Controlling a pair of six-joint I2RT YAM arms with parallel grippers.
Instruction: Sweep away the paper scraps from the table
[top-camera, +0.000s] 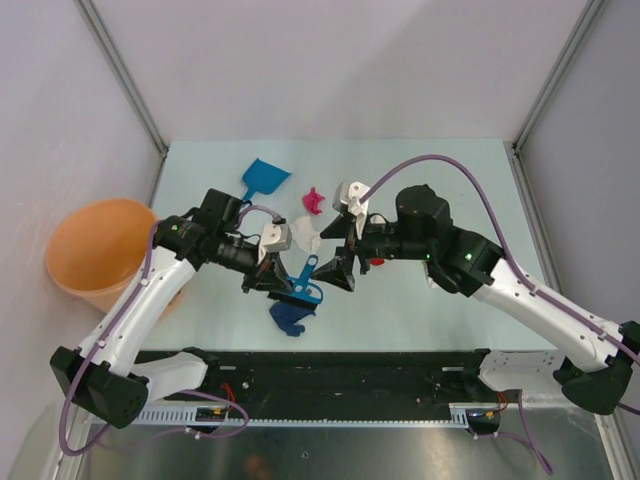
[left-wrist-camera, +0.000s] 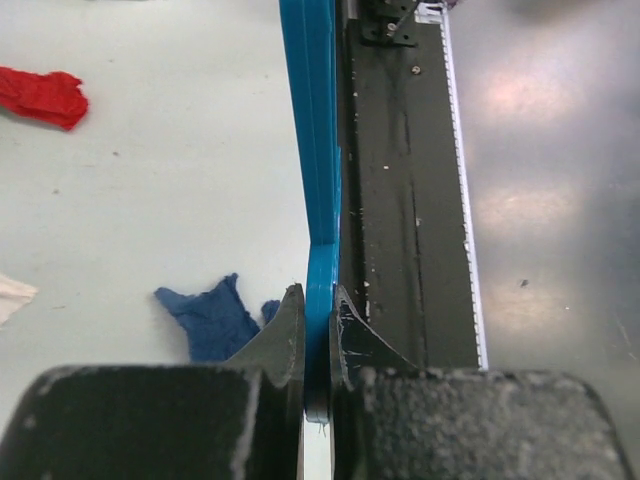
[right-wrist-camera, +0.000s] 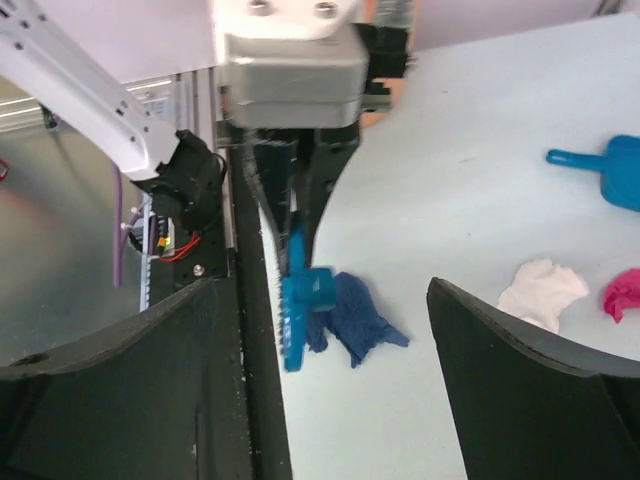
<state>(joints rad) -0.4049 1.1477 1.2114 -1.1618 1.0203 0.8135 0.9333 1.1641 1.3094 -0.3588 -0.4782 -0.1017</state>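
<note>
Your left fingers (left-wrist-camera: 285, 340) pinch a small blue plastic brush (left-wrist-camera: 318, 130) beside a dark-blue paper wad (left-wrist-camera: 212, 320); right fingers (right-wrist-camera: 530, 380) spread

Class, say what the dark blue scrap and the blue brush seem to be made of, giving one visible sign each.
Dark blue scrap: likely paper, matte, with crumpled creases and ragged edges. Blue brush: probably moulded plastic, smooth, slightly glossy, with straight rigid edges.

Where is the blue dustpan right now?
In the top view, the blue dustpan lies on the far left part of the table, with a pink paper scrap just to its right.
</note>
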